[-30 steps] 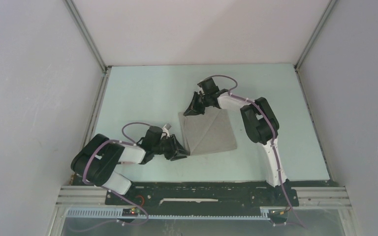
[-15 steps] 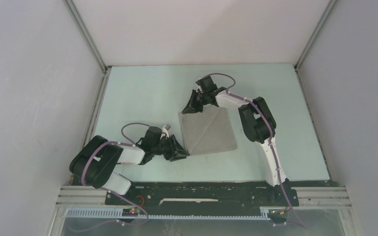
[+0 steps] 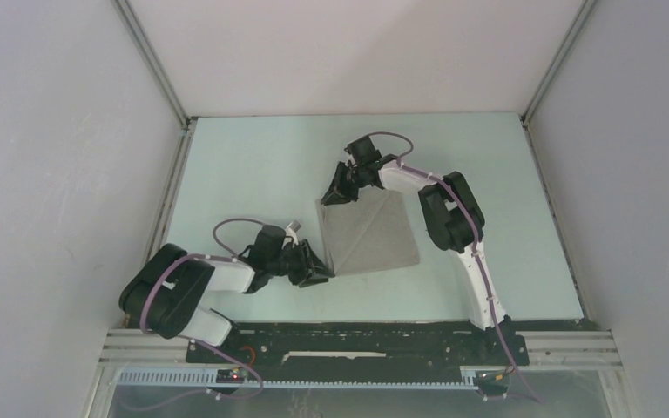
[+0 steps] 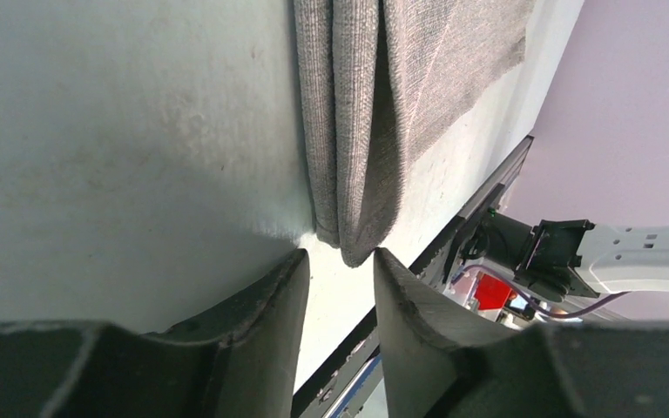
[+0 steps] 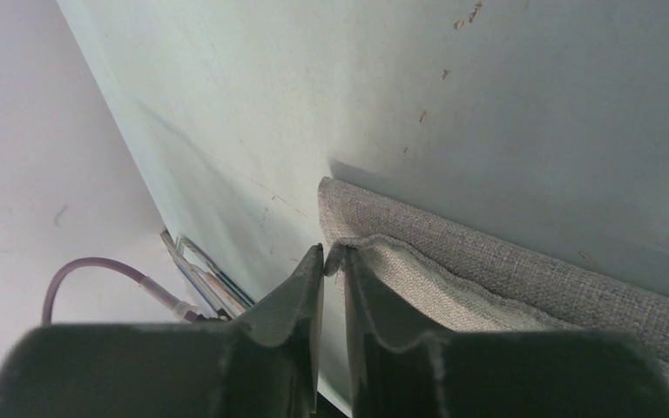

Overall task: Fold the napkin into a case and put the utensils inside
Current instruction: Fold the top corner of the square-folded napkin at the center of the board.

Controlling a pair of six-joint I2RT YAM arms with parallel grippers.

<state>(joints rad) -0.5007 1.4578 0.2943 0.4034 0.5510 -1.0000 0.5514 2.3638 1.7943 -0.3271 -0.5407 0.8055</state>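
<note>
Right hand (image 5: 333, 252) at folded corner of woven grey napkin (image 5: 531, 279)

Folded napkin (image 3: 370, 233) on pale table (image 3: 253, 174)

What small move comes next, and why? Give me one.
Probably open the right gripper wider and draw it back. Its jaws are barely parted at the far corner of the napkin, and the folded top layer there already rests on the layer below.

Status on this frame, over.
Left hand open, near napkin corner at its tips. Right hand almost closed at far corner, grip unclear. Napkin folded, flat. Utensils not in view.
</note>
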